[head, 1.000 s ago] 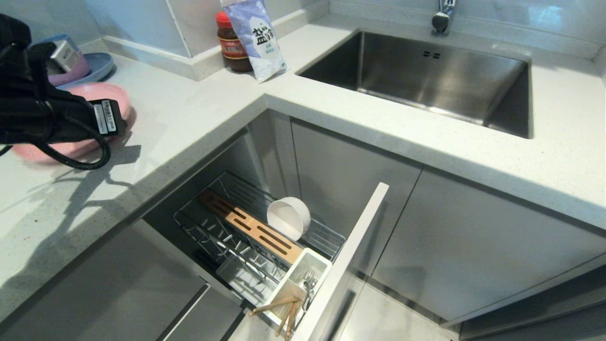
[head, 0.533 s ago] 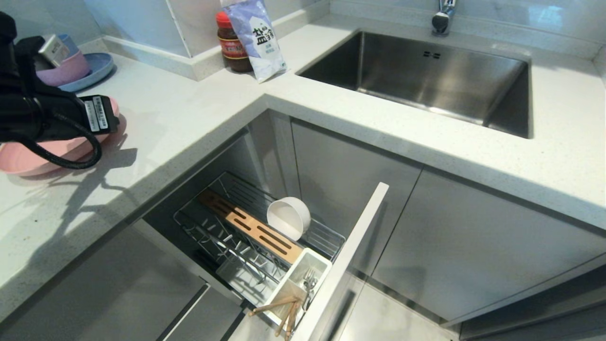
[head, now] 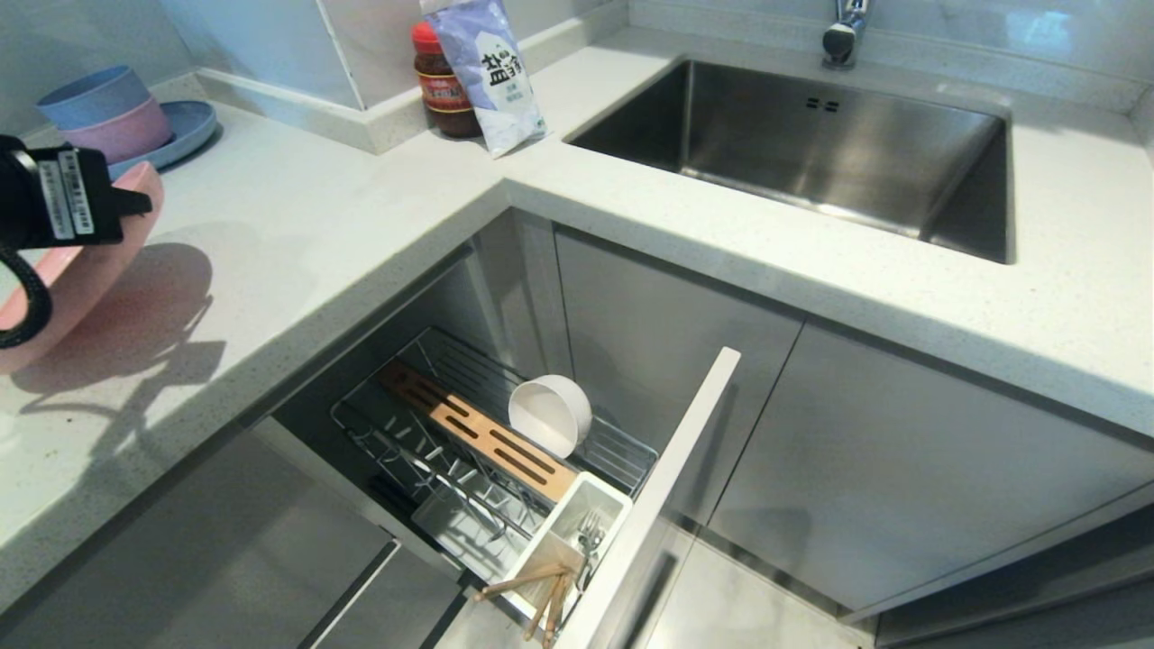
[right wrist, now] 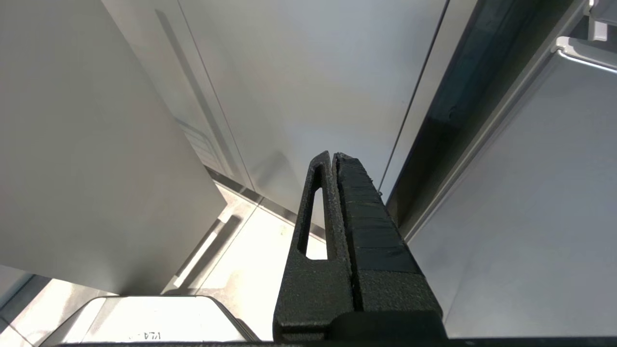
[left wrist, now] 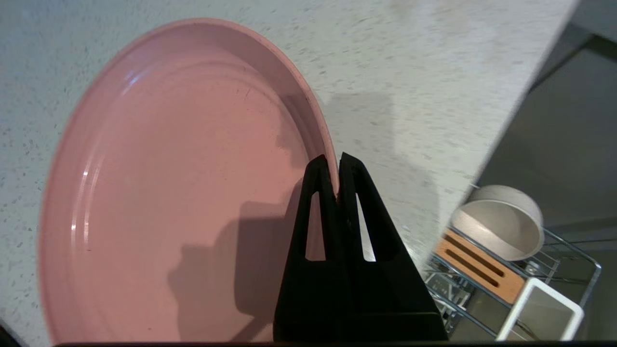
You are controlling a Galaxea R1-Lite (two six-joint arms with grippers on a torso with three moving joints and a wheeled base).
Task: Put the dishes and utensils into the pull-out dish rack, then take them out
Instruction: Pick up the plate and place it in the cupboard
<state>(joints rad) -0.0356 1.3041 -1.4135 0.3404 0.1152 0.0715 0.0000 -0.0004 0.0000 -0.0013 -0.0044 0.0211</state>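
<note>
Your left end effector (left wrist: 337, 161) is clamped on the rim of the pink plate (left wrist: 183, 193), tilted above the worktop (head: 343, 216); the head view cuts off most of both. The off-white bowl (head: 550, 415) lies on its side in the pull-out dish rack (head: 433, 469). Chopsticks (head: 532, 586) and fork (head: 590, 536) stand in its cutlery cup (head: 577, 505), partly hidden. Your right end effector (right wrist: 333, 156) is closed, empty, facing cabinet doors.
</note>
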